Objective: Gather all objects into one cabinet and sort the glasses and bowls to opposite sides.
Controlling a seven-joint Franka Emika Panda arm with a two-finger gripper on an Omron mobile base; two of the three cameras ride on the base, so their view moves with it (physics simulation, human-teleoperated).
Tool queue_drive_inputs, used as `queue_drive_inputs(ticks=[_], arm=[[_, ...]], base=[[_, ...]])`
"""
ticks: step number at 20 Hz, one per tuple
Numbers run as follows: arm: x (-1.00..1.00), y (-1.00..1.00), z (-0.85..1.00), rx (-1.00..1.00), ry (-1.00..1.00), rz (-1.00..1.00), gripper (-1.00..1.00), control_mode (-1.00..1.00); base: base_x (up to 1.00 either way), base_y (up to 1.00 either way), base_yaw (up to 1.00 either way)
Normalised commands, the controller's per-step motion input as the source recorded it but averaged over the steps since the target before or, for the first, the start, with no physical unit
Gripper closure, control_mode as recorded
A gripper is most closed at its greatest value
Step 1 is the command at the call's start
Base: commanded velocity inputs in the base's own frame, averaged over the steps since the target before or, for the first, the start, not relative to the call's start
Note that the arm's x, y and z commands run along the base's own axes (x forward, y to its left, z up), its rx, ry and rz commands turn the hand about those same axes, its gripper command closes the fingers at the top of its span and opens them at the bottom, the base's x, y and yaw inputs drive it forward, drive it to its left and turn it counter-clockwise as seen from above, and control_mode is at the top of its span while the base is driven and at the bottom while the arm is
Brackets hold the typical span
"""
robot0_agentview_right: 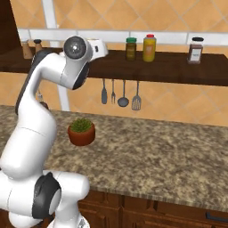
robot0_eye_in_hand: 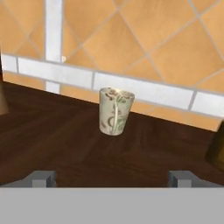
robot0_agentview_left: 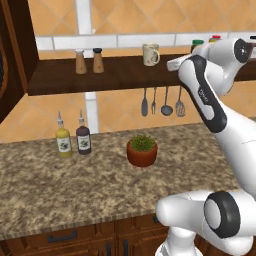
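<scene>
Item, near: my gripper (robot0_eye_in_hand: 112, 178), both finger tips low in the hand view, set wide apart, released, holding and touching nothing. Item, beyond: cream mug (robot0_eye_in_hand: 115, 111), upright on the dark wall shelf (robot0_eye_in_hand: 52, 131), centre of the hand view, well clear of the tips; it also stands at upper middle of the left base view, right of the shakers (robot0_agentview_left: 89, 60). Step in hand, as I judge it: reach for this mug. To do it well I advance level, keep the mug centred between the tips, handle facing me, and close only once both flank its body.

Bare shelf (robot0_eye_in_hand: 65, 144) ahead of cream mug (robot0_eye_in_hand: 115, 111); dark jar (robot0_eye_in_hand: 217, 151), probably, at right.
</scene>
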Motion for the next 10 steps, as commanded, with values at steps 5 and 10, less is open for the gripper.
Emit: queue_drive_inputs(ticks=[5,10], arm=[[0.51,0.0,0.0,0.0,0.0,-0.02,-1.0,-1.0],[0.48,0.0,0.0,0.0,0.0,-0.03,-1.0,-1.0]], base=[[0.0,0.0,0.0],[0.0,0.0,0.0]])
